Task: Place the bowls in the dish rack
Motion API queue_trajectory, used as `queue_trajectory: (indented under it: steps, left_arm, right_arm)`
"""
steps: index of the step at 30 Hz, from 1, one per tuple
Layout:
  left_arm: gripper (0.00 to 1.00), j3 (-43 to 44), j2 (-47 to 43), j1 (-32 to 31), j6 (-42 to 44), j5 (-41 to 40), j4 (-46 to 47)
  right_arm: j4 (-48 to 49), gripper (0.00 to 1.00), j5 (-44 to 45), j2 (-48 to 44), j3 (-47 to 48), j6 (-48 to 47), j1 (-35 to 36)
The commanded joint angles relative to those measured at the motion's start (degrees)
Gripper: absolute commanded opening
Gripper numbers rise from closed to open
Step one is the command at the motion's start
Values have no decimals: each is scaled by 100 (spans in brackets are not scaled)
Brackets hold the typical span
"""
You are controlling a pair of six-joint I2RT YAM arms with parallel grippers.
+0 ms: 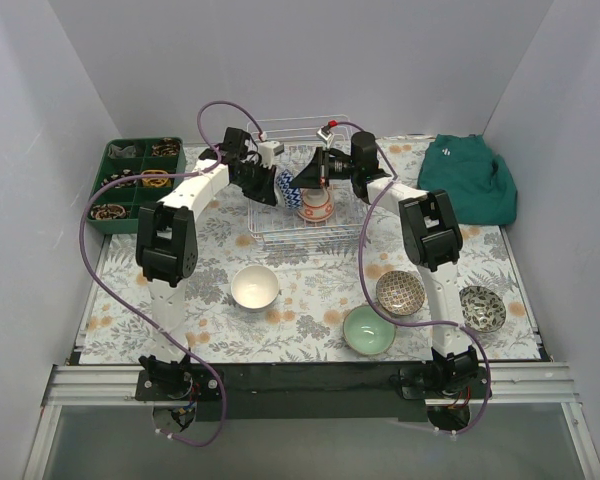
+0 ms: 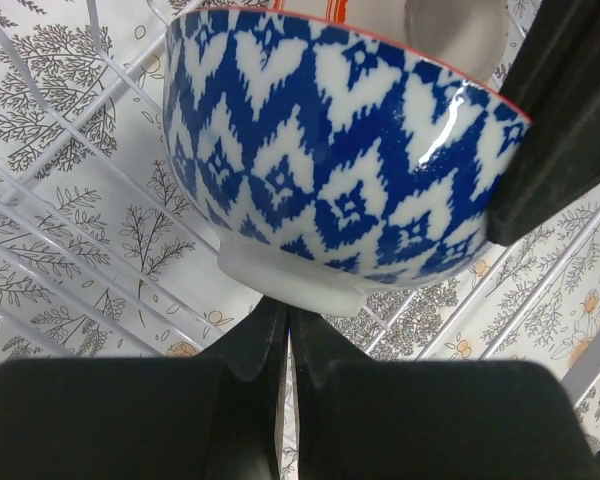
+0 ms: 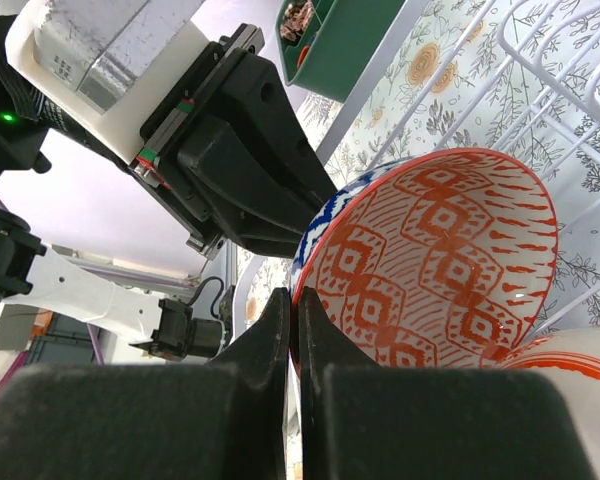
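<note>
Inside the wire dish rack, a glossy round bowl, blue zigzags outside and red diamonds within, stood on edge. The right gripper pinched its rim, hiding that stretch. The left gripper pinched its foot.

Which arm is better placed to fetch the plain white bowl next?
Left, probably. The white bowl sits on the left half of the table. The right gripper seems clamped on the rim of the blue-patterned bowl in the dish rack, while the left gripper is shut on the bowl's foot.
</note>
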Motion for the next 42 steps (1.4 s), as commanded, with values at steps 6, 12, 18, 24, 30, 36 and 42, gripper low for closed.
queue_trajectory:
  steps: [6,12,18,24,30,36,42]
  left_arm:
    - [0,175,-18,-106,-140,136,401]
    - [0,175,88,-159,-219,153,541]
    - [0,236,202,-229,-281,197,691]
    - [0,482,378,-308,-360,206,805]
    - [0,606,483,-361,-413,197,884]
    - [0,693,580,-379,-457,197,946]
    - [0,834,712,-405,-483,198,998]
  right_arm:
    - [-69,7,-1,-225,-92,-435,-64]
    - [-263,27,34,-278,-145,-576,-99]
    - [-438,33,78,-471,-154,-760,-152]
    - [-632,40,52,-770,-391,-1006,-398]
    - [-913,45,-9,-1051,-637,-1217,-661]
    - [-1273,47,-1,-1262,-848,-1437,-837]
    - [-1625,48,61,-1385,-1077,-1692,-908]
